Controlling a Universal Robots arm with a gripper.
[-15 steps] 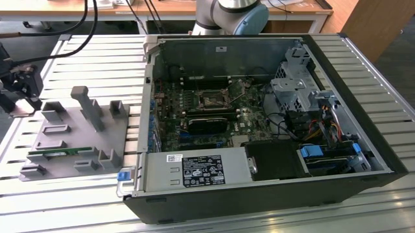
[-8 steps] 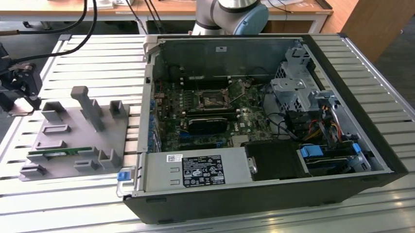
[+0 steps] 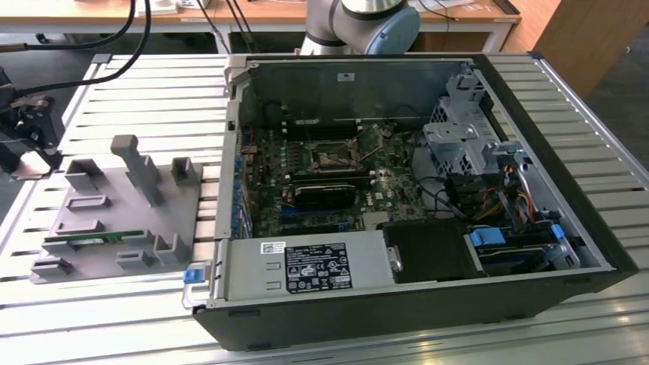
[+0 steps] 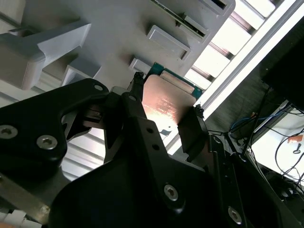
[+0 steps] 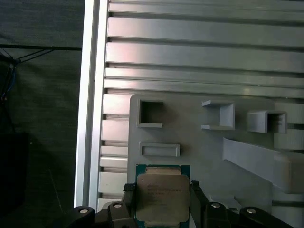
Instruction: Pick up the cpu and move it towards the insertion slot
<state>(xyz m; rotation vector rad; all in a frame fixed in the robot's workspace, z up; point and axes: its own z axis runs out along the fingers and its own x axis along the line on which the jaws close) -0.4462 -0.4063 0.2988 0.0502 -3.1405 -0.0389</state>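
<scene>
The cpu (image 5: 161,198), a flat square chip with a silvery top and a green edge, sits between my gripper's two black fingers (image 5: 195,192). My gripper (image 5: 161,190) is shut on it. In the second wrist view the same cpu (image 4: 168,102) is clamped at two opposite sides by my gripper (image 4: 167,97), just above the edge of the grey tray (image 4: 118,28). At the exterior view's far left my gripper (image 3: 29,129) hangs over the tray's (image 3: 112,220) outer end. The insertion slot (image 3: 330,157), a square socket with a metal frame, lies on the motherboard inside the open computer case, far from my gripper.
A green memory stick (image 3: 91,239) lies in a tray recess. Upright grey posts (image 3: 137,167) rise from the tray. The case wall (image 3: 231,144) stands between tray and motherboard. A power supply (image 3: 304,268) and cables (image 3: 497,198) fill the case's near and right parts.
</scene>
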